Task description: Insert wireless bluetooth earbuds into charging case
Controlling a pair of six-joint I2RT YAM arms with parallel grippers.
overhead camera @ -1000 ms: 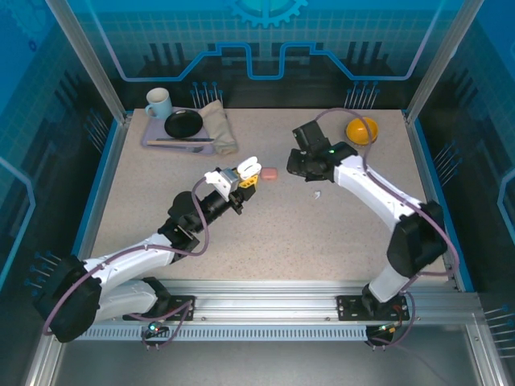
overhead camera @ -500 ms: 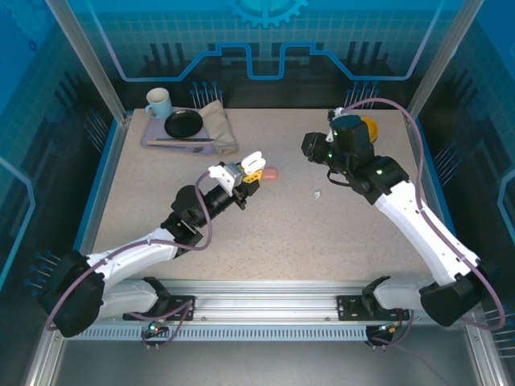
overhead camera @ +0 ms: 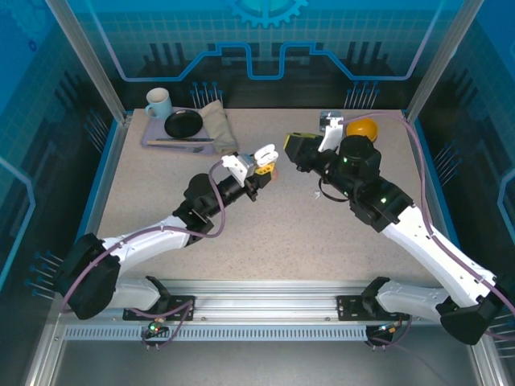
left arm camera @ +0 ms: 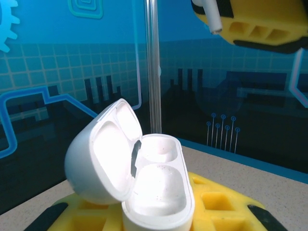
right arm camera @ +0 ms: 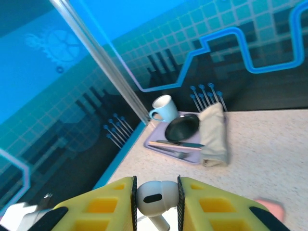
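Left gripper (overhead camera: 261, 163) snug on glossy rounded case (left arm camera: 159, 192), right gripper (right arm camera: 155, 208) snug on white earbud (right arm camera: 154, 194).

This is a robotics lab test cell: a speckled table (overhead camera: 265, 241) stands boxed in by aluminium posts (overhead camera: 87, 60) and blue panels (overhead camera: 265, 48) printed with gears and circuit lines. Two robot arms (overhead camera: 141, 244) are bolted to a slotted rail (overhead camera: 265, 293) at the near edge, and a staged tray (overhead camera: 146, 142) of tableware sits far left.

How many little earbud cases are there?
2. The open white case is in the left hand; the pink case lies on the table. Others may be hidden.
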